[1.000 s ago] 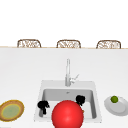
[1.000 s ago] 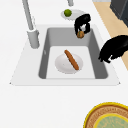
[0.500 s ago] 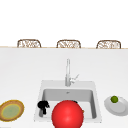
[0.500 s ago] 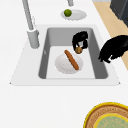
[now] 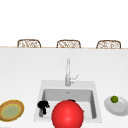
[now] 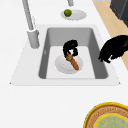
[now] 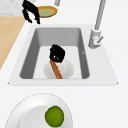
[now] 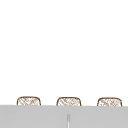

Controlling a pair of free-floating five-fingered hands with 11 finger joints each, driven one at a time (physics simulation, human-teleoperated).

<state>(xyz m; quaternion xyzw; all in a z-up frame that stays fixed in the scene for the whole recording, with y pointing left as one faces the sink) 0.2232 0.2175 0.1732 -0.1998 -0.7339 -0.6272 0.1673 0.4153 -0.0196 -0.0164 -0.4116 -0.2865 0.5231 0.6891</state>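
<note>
Orange carrot on the white plate in the sink

The long orange carrot (image 6: 73, 62) lies on the round white plate (image 6: 60, 66) inside the grey sink basin (image 6: 92, 45); the right hand (image 6: 70, 48) holds a small round brown thing over its upper end. The left hand (image 5: 43, 106) hangs at the basin's left edge, fingers curled, holding nothing.

Both hands are plain matte black, human-shaped: the left hand (image 5: 43, 106) and right hand (image 6: 70, 48). No markings seem visible.

left robot hand (image 5: 43, 106) hangs with fingers curled; right robot hand (image 6: 70, 49) has fingers curled downward.
</note>
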